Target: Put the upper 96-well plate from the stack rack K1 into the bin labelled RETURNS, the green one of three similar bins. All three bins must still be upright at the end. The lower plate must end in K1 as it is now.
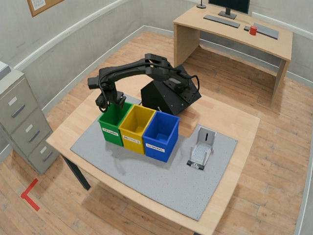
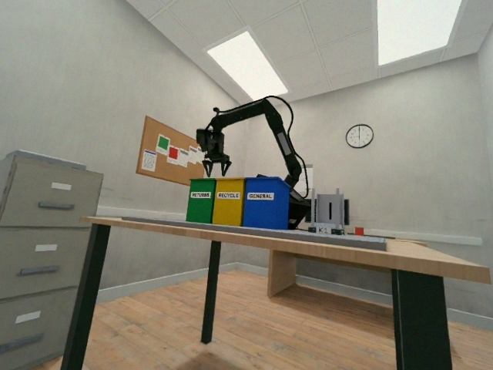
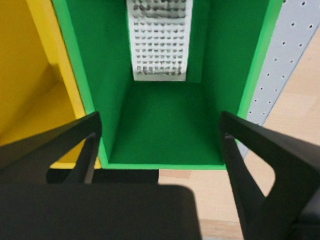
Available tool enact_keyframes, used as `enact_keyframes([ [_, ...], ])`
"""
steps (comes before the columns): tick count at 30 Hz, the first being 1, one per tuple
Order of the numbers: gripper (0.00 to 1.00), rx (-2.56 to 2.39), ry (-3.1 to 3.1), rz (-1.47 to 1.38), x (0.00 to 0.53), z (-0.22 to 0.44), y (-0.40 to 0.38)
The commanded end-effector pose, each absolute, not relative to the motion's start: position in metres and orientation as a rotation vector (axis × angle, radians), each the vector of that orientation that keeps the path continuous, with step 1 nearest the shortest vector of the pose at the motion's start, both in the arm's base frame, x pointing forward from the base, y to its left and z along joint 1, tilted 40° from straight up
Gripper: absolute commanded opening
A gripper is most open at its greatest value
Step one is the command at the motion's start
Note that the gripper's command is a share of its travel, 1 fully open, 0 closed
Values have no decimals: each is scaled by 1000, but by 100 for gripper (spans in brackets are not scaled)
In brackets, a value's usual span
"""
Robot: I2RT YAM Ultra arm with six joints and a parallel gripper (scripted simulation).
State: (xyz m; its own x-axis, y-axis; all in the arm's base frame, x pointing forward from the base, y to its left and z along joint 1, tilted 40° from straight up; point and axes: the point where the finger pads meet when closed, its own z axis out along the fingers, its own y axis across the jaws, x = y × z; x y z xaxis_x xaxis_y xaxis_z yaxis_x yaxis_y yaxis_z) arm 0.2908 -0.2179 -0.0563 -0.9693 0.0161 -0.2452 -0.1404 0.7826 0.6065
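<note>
The green RETURNS bin (image 1: 107,138) (image 2: 201,210) (image 3: 230,60) stands upright at the left end of the row of three bins. A white 96-well plate (image 3: 160,40) lies inside it, leaning against the far wall. My gripper (image 1: 112,104) (image 2: 216,169) (image 3: 160,119) is open and empty, hanging just above the green bin's back rim. Rack K1 (image 1: 206,136) (image 2: 330,209) stands to the right on the mat and holds one well plate (image 1: 200,152) low in its slot.
The yellow RECYCLE bin (image 1: 131,138) (image 2: 228,206) (image 3: 30,75) and blue GENERAL bin (image 1: 158,149) (image 2: 266,210) stand upright beside the green one. All sit on a grey perforated mat (image 1: 151,182). The black robot base (image 1: 167,98) is behind the bins.
</note>
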Motion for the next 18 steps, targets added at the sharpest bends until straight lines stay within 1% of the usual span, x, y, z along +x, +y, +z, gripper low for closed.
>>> enact_keyframes([
  [1, 82, -94, 2717, 844, 295, -35, -245],
  [10, 82, -93, 2713, 819, 297, -35, -246],
  [11, 82, -69, 2718, 875, 289, -39, -232],
  [18, 82, -93, 2716, 884, 289, -26, -207],
])
